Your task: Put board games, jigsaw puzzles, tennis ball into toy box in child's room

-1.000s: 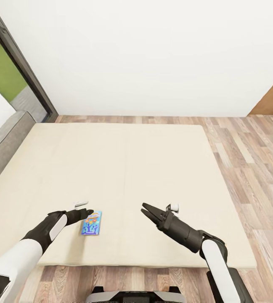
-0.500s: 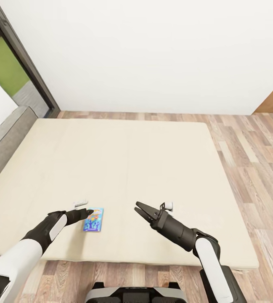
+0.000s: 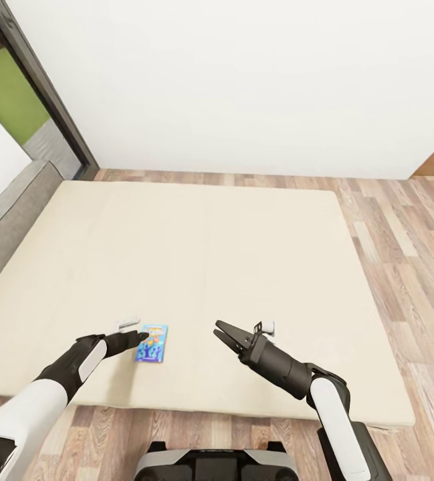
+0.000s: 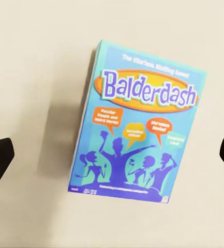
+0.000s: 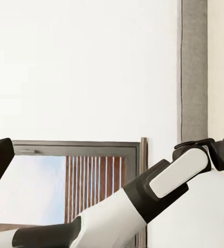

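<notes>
White walls and plank floor frame the bed point(image 3: 196, 267), its beige mattress wide, matte and smooth. Directly beneath the left tool point(image 3: 136, 337), whose jaws stand wide with nothing held, lies the small blue board game point(image 4: 137, 124), a flat glossy cardboard box; the right tool point(image 3: 222, 331) hangs nearby, open and empty. Closing on so thin a box risks the tips skidding across its slick lid or pressing it into the mattress.

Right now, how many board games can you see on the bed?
1. A small blue Balderdash box lies flat on the mattress near its front edge, just ahead of the left hand. No second game shows on the visible mattress.
</notes>
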### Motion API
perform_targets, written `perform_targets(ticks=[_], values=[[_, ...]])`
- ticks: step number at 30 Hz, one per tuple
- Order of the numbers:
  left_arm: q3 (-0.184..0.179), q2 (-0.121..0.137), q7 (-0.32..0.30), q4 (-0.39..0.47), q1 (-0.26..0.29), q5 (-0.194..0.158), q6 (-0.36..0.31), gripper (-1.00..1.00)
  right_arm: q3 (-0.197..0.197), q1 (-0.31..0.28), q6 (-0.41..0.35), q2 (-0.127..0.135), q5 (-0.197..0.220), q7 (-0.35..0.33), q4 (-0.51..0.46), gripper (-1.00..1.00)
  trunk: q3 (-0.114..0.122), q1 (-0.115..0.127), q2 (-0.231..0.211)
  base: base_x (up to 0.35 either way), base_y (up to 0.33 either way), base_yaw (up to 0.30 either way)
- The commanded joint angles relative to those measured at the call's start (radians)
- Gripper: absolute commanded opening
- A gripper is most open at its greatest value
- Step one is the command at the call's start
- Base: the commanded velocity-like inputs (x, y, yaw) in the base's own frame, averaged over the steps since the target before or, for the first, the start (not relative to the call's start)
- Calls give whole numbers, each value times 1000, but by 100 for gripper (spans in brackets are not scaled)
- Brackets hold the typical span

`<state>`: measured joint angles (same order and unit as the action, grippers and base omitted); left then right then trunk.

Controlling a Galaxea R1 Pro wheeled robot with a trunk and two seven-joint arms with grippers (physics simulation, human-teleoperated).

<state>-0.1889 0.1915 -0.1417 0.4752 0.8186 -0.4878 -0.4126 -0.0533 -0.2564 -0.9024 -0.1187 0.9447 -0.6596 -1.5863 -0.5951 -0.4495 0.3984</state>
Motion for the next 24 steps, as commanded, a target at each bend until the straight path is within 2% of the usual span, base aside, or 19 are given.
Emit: perform_targets(ticks=[1,9,14,24], values=[[-4,1,0,3,1,-4,-3,100,1,0,-6,0,1,-1,0,100,-3,0,2,0,0,66],[-4,0,2,27,2,-2,-2,100,2,0,-6,6,0,-2,-1,100,-16,0,2,0,0,66],[-5,-27,2,31,2,-1,4,100,1,0,-6,2,-1,-2,-1,100,-24,0,2,0,0,66],[-5,-48,2,32,2,-1,21,100,9,0,-4,8,-1,-3,-1,100,-40,0,2,0,0,67]])
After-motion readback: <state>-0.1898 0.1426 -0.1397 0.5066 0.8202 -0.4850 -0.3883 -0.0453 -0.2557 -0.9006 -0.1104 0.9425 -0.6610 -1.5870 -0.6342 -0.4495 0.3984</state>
